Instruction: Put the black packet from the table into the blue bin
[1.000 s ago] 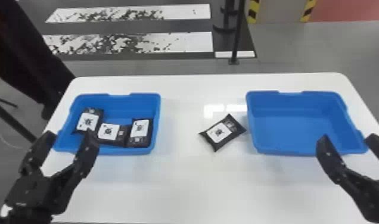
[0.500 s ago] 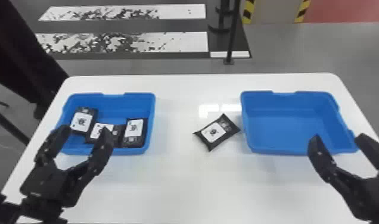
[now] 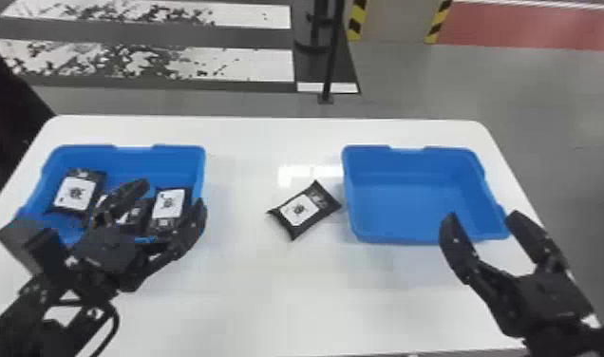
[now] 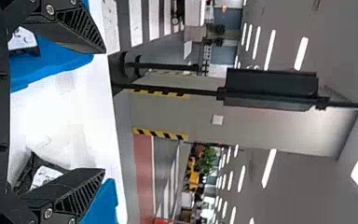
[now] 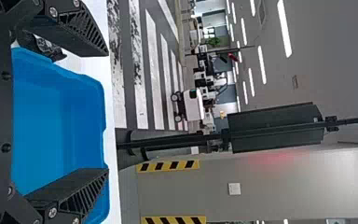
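Head view | black packet (image 3: 305, 210) on table (image 3: 268, 294) | white label (image 3: 292, 215), dark emblem (image 3: 299, 209)

I find the floor (image 3: 567, 99) grey, with worn white stripes (image 3: 249, 64) on dark ground and a red area (image 3: 529, 26) at far right. A black post (image 3: 333, 57) stands upright. My left wrist view records a pale wall (image 4: 261, 130) with yellow-and-black edging (image 4: 161, 134), a plant (image 4: 209, 158) and lit ceiling strips (image 4: 301, 53); my right, a white wheeled cart (image 5: 195, 105).
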`<control>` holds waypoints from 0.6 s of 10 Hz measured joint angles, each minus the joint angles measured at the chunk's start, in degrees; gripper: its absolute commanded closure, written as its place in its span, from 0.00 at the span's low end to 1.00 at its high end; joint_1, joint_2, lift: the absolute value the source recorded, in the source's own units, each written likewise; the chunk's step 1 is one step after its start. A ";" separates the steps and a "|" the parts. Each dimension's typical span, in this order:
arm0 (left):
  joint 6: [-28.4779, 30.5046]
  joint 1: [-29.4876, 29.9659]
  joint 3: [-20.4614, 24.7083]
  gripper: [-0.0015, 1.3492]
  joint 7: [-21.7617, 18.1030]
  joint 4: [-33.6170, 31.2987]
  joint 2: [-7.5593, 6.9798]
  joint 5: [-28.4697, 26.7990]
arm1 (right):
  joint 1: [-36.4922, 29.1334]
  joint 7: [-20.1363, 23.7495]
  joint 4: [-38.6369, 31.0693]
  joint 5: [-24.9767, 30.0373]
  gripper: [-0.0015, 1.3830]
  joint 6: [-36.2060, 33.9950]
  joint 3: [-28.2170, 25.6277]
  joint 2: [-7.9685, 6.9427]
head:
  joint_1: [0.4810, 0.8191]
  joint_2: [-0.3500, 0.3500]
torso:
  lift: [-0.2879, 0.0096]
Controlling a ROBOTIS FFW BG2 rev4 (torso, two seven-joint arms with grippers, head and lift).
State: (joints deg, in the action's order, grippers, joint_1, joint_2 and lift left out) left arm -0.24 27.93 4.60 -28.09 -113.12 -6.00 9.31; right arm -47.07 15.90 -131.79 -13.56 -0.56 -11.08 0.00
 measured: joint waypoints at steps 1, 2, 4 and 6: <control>0.46 -4.48 -2.29 0.09 -1.57 3.78 -0.01 -2.76 | 0.42 0.01 0.18 0.12 0.10 0.00 0.02 0.00 | 0.63 0.32 | 0.60; 1.17 -8.03 -5.05 0.09 -2.76 6.54 0.00 -4.91 | 0.79 0.01 0.38 0.18 0.10 0.00 0.07 0.00 | 0.63 0.27 | 0.60; 3.73 -12.23 -9.06 0.09 -5.67 8.34 0.10 -10.13 | 1.09 0.01 0.51 0.24 0.10 0.00 0.04 0.00 | 0.63 0.17 | 0.60; 5.75 -15.67 -11.85 0.09 -7.19 11.84 0.42 -15.03 | 1.27 0.01 0.52 0.26 0.10 0.00 0.00 0.00 | 0.63 0.12 | 0.60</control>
State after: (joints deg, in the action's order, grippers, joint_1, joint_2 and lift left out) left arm 5.51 12.25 -7.26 -35.28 -101.28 -5.58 -5.72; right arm -45.80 15.91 -131.27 -13.30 -0.56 -11.08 0.00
